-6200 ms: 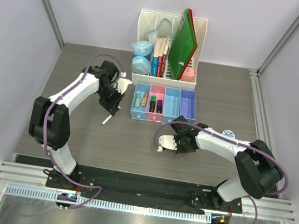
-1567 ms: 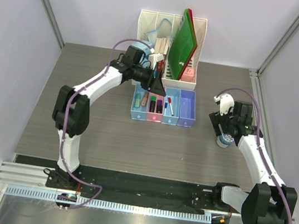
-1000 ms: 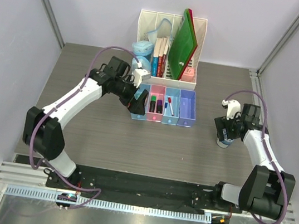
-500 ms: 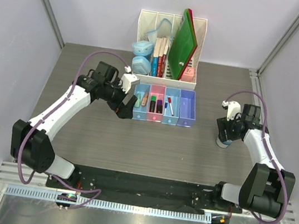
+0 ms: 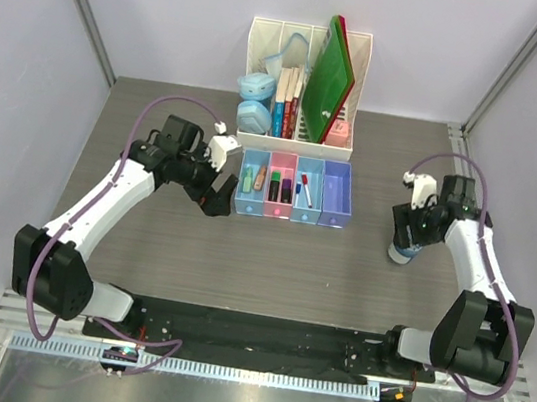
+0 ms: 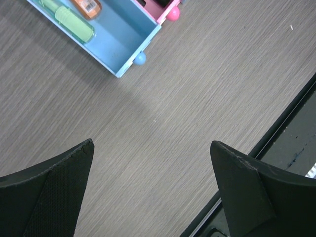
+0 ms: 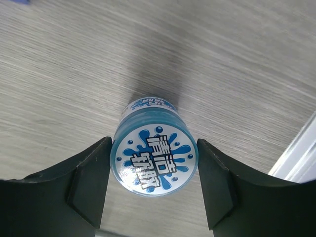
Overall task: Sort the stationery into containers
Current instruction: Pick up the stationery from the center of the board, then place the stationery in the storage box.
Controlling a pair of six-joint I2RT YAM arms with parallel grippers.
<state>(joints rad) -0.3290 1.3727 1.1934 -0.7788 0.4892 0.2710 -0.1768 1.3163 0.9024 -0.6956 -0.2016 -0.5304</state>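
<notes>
Left gripper (image 5: 217,196): jaws wide apart, holding nothing, hanging over bare table (image 5: 190,250) just left of the trays.
First blue tray (image 5: 248,204): highlighter (image 6: 74,19) and orange piece (image 6: 88,5) inside.
Pink tray (image 5: 275,213): dark markers (image 5: 281,188) inside; count hard to read from above, perhaps two.
Second blue tray (image 5: 304,215): two pens (image 5: 305,188) lying inside, one at a slant.
Purple tray (image 5: 336,201): nothing visible inside.
Row of trays: touching side by side at mid far edge, just in front of the rack (image 5: 304,85).
Pot (image 7: 153,158): upright near the right edge, well apart from the trays, lid up.
Right gripper (image 7: 153,143): closed on the pot, one finger pressed to each side of the lid.
Done: every loose item in view but the pot already in a tray.
Remaining: by the look of it, only carrying the pot across to a tray and releasing it there.
</notes>
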